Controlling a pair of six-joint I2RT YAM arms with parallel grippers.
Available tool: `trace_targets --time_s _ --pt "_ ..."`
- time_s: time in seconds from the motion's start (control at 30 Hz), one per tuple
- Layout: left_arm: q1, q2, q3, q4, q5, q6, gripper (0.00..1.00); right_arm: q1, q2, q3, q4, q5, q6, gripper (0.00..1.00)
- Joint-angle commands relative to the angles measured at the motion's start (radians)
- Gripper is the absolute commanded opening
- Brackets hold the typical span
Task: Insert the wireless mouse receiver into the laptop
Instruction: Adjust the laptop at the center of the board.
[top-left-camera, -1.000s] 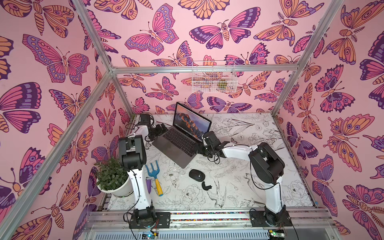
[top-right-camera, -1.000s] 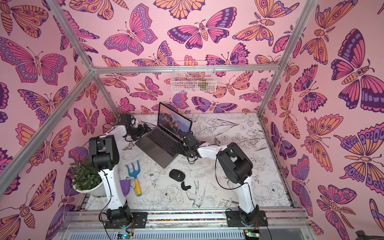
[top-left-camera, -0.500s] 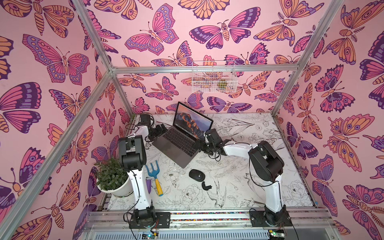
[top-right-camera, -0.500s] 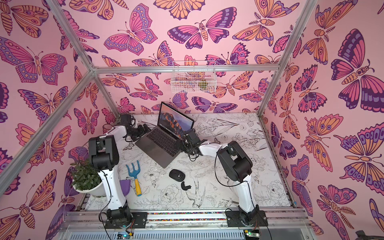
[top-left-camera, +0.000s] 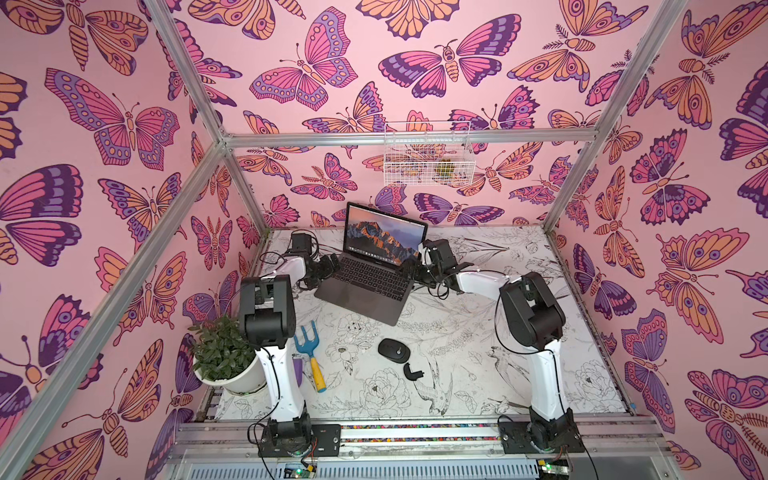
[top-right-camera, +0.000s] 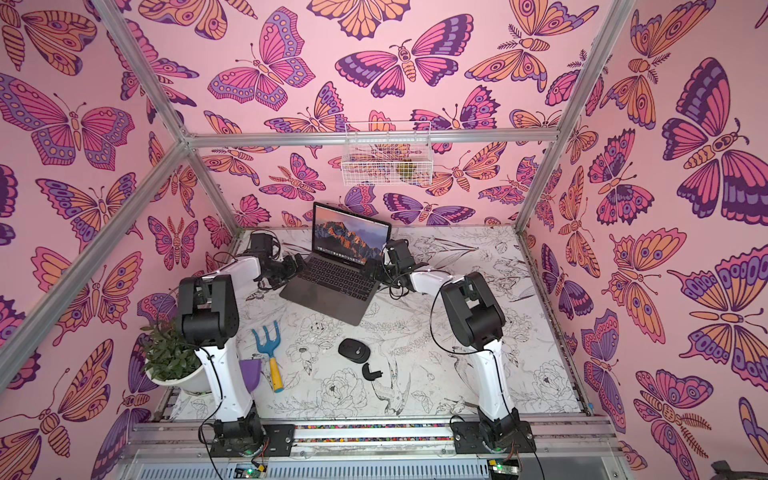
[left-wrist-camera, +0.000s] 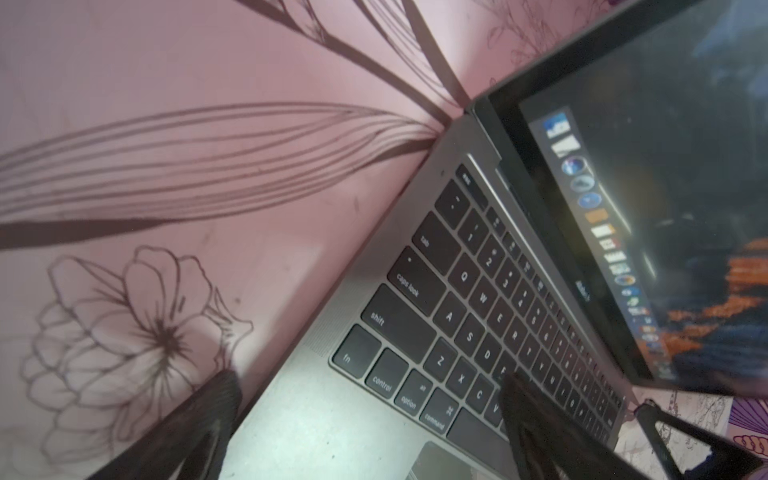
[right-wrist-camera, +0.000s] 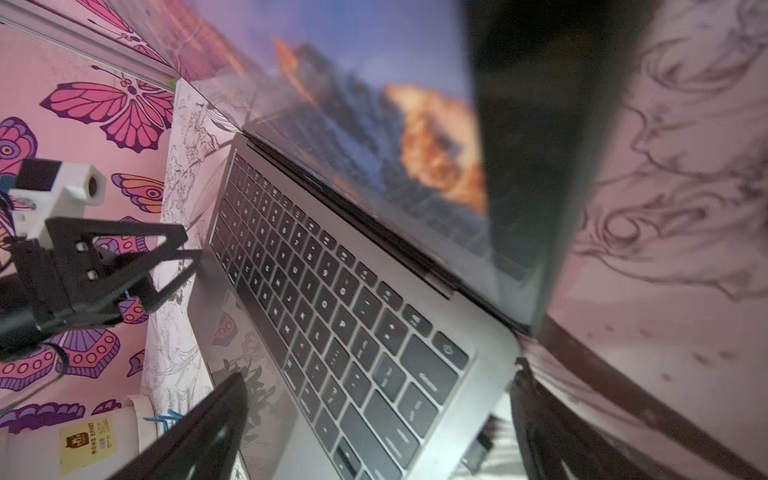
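Note:
The laptop (top-left-camera: 360, 300) stands open at the back middle of the table in both top views, with an orange mountain picture on its screen. My left gripper (top-left-camera: 326, 268) is open at its left edge; in the left wrist view the left gripper (left-wrist-camera: 368, 382) has one finger over the table and one over the keys of the laptop (left-wrist-camera: 316, 415). My right gripper (top-left-camera: 417, 272) is open at the right edge. In the right wrist view the right gripper (right-wrist-camera: 378, 374) straddles that edge of the laptop (right-wrist-camera: 492, 345). A tiny black stub with a silvery end, the wireless mouse receiver (right-wrist-camera: 484, 440), sits against that edge; I cannot tell if it is in a port.
A black mouse (top-left-camera: 393, 348) and a curved black cover piece (top-left-camera: 411, 371) lie in front of the laptop. At the front left are a potted plant (top-left-camera: 222, 353), a blue hand fork (top-left-camera: 309, 345) and a purple scoop (top-left-camera: 298, 370). A wire basket (top-left-camera: 428, 153) hangs on the back wall.
My right gripper has slid back along the laptop's right edge toward the screen. The left arm has moved a little.

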Motion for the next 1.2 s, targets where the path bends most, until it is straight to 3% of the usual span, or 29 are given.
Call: trace_targets --time_s 0.0,0.33,0.83,1.17 --pt "-0.048 0.014 -0.113 -0.170 0.030 -0.066 1.00 -0.015 0.016 0.035 0.018 -0.035 -0.044 0.99" --pt "-0.095 -0.103 -0.322 -0.048 0.067 -0.161 1.00 -0.076 -0.257 -0.281 -0.140 0.194 -0.061 0.99" --pt "-0.276 -0.161 -0.416 0.024 0.041 -0.255 1.00 -0.103 -0.311 -0.410 -0.152 0.007 -0.071 1.00" --pt "-0.308 -0.099 -0.365 0.029 0.037 -0.255 1.00 -0.093 -0.335 -0.470 -0.123 -0.021 -0.061 0.99"
